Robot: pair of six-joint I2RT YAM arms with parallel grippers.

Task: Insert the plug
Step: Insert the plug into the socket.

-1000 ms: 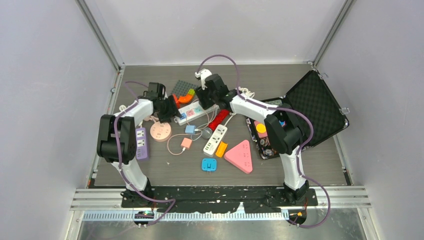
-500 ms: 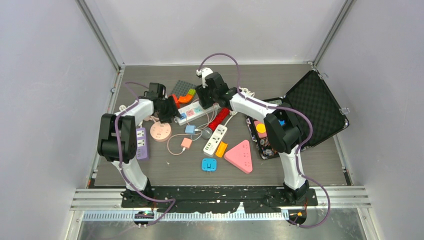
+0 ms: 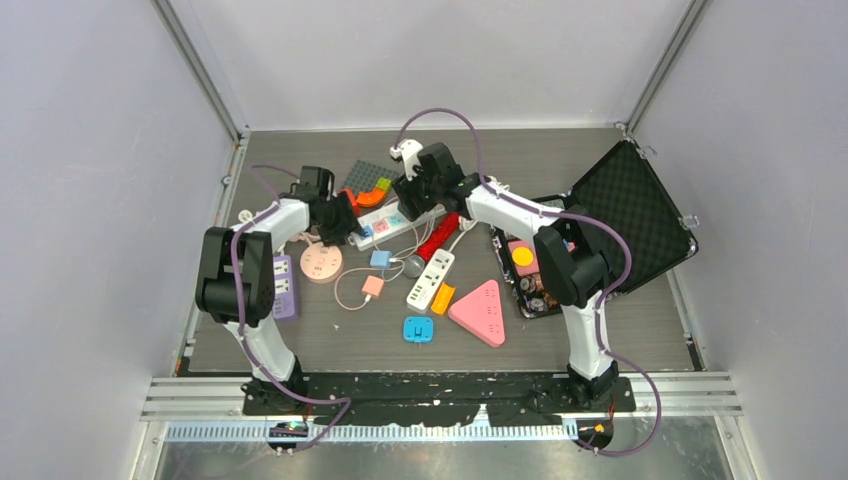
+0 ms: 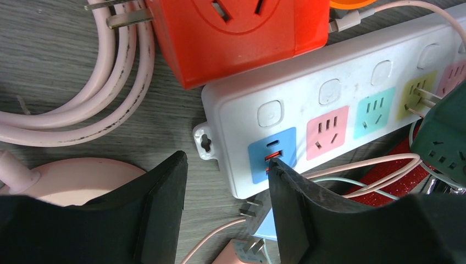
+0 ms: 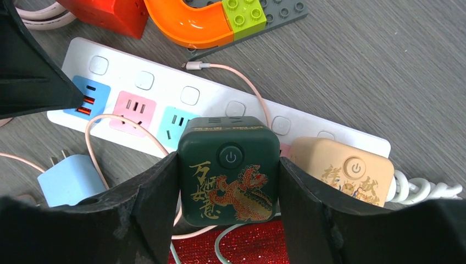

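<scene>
Only from the left wrist, prongs (image 4: 422, 99) at the strip (image 4: 351, 82), yellow socket (image 4: 413, 94); right tool (image 5: 228, 184) pinching plug (image 5: 228, 165), left tool (image 4: 225, 165) spread.

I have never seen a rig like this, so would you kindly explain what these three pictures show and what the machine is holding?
This is a robot: two arms bolted to a table, each ending in a two-finger gripper. The wide picture comes from a fixed camera overhead. The other two come from cameras on the wrists, looking past each arm's own fingers. On the table lie a pink triangular strip, pink cables, toy bricks and an open black case, among other things. The right gripper holds a dark green plug, its prongs at the yellow socket of a white power strip, not pushed home. The left gripper is open over that strip's end.
</scene>
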